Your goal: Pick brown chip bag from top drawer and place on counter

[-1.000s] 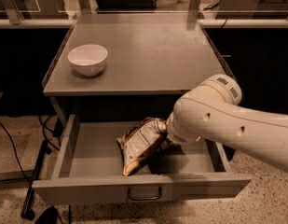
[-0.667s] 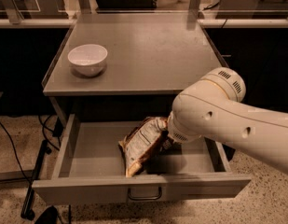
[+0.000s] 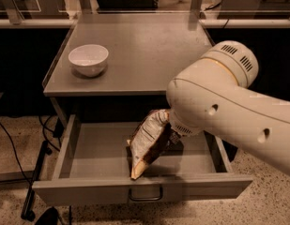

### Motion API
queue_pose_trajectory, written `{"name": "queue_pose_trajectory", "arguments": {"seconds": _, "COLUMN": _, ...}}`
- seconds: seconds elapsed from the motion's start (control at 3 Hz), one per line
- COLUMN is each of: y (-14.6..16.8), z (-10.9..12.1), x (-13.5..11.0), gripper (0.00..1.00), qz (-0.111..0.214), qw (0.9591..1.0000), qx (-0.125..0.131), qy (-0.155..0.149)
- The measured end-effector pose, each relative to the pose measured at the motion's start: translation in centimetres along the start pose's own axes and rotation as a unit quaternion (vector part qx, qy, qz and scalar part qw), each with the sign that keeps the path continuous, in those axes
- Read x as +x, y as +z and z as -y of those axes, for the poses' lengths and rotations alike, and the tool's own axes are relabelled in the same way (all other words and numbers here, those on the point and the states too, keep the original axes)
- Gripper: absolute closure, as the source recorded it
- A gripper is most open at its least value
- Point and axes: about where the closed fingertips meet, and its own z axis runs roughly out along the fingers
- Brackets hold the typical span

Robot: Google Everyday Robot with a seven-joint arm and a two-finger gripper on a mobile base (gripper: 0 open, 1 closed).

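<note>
The drawer [image 3: 88, 191] stands pulled fully open across the lower half of the frame, its front panel and loop handle [image 3: 145, 194] nearest the camera. The bag [image 3: 149, 142] is inside it, right of centre, tilted steeply. Its pale lower end points down toward the drawer's front wall and its upper end rises to the level of the counter's front edge.

The gripper [image 3: 171, 138] is at that upper end, mostly hidden under the big white arm [image 3: 219, 102] that reaches in from the right. What shows of its dark jaws is closed on the bag's top right edge.

The left half of the drawer floor is bare, and a narrow strip is free along the right wall.

The counter [image 3: 149, 50] fills the upper middle of the frame, with low rims on both sides. A white bowl [image 3: 88, 60] sits near its front left corner. The rest of the top is open up to the pale ledge [image 3: 135, 20] behind.
</note>
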Motion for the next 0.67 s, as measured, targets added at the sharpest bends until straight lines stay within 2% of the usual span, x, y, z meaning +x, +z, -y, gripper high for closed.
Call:
{"name": "queue_pose_trajectory", "arguments": {"seconds": 0.33, "y": -0.6, "z": 0.6, "x": 0.1, "gripper": 1.00, "qz": -0.005, "qw": 1.0000, "qx": -0.004, "qy": 0.001}}
{"name": "queue_pose_trajectory", "arguments": {"seconds": 0.67, "y": -2.3, "z": 2.5, "x": 0.0, "gripper": 1.00, "qz": -0.013, "qw": 0.9999, "qx": -0.008, "qy": -0.001}}
